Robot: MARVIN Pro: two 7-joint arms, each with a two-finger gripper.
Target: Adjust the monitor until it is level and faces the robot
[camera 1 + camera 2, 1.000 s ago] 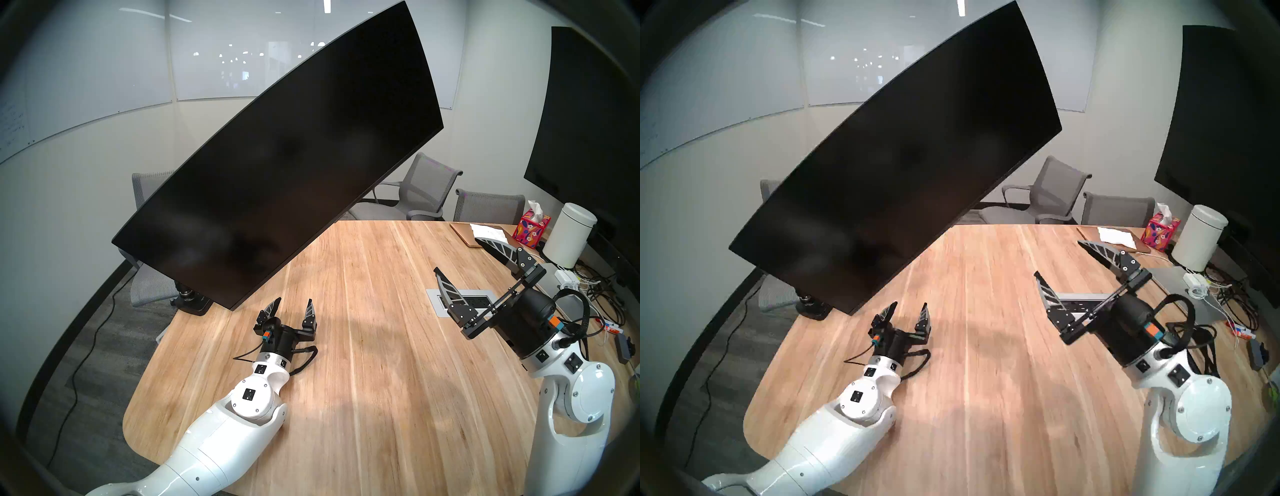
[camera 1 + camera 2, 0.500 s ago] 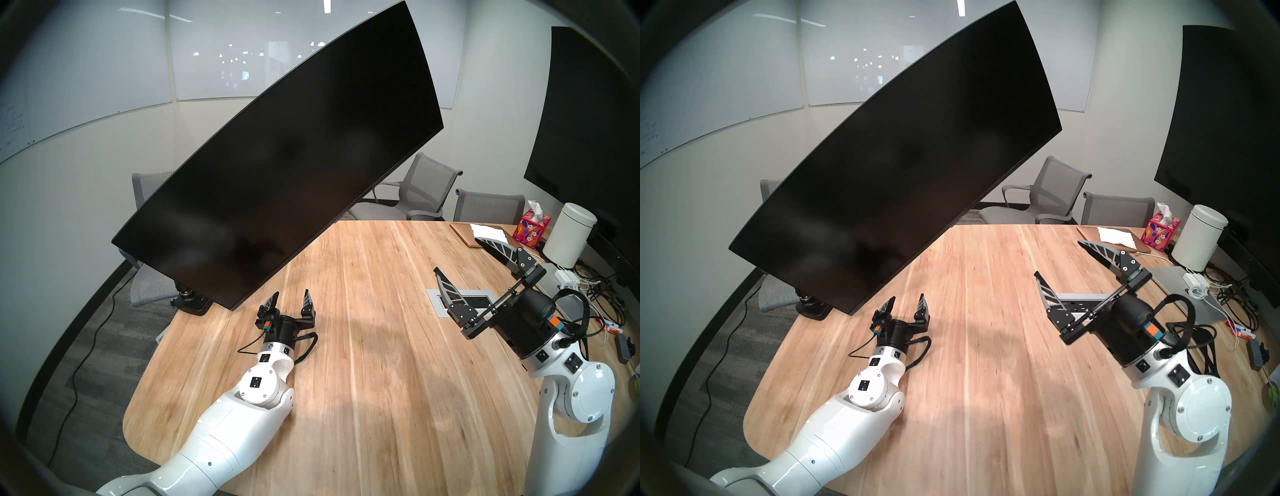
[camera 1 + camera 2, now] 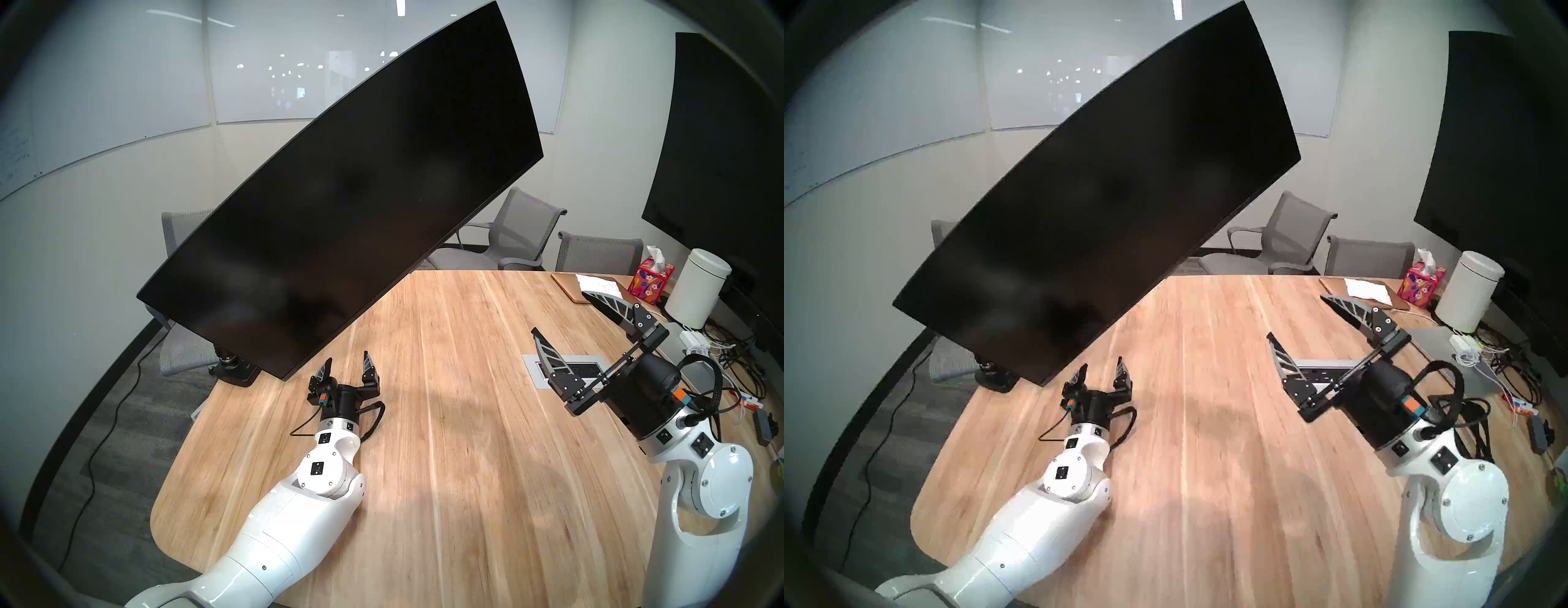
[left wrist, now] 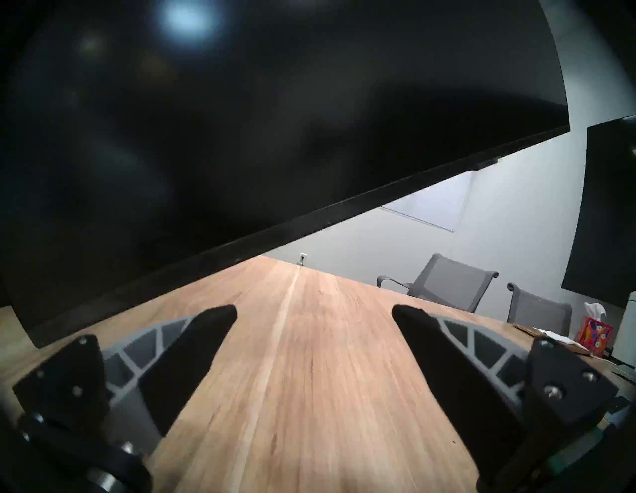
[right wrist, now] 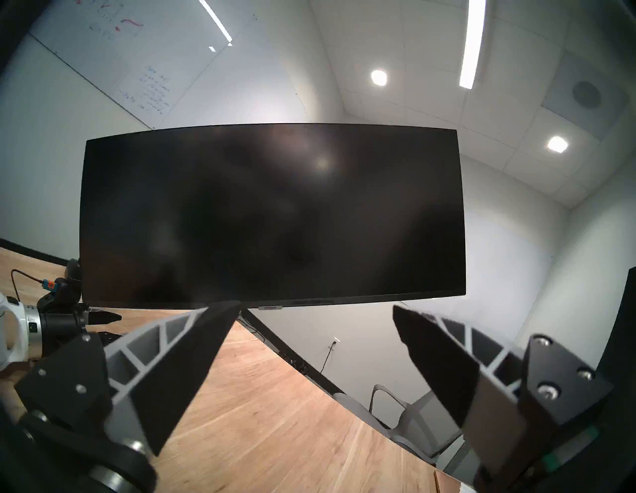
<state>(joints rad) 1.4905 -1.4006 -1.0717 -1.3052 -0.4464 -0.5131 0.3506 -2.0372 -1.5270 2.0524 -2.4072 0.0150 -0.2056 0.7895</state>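
The monitor [image 3: 339, 191] is a wide curved black screen, dark, tilted steeply with its left end low and its right end high. Its arm's clamp base [image 3: 237, 370] grips the table's left edge. My left gripper [image 3: 347, 358] is open and empty, low over the table just right of the monitor's lowest corner, apart from it. In the left wrist view the monitor [image 4: 172, 137] fills the upper left above the left gripper [image 4: 315, 310]. My right gripper [image 3: 559, 312] hangs wide open and empty over the table's right side, pointing at the monitor [image 5: 272, 217].
The wooden table [image 3: 445, 424] has a power outlet box [image 3: 564, 369] set in it. A white canister [image 3: 698, 288], tissue box [image 3: 653, 280], board with paper [image 3: 589, 284] and cables [image 3: 738, 365] crowd the right end. Grey chairs [image 3: 522, 233] stand behind. A large wall screen [image 3: 729, 148] hangs at right.
My left arm has reached forward and slightly left, bringing its open gripper closer to the monitor's low corner. The right arm and the monitor have not moved.
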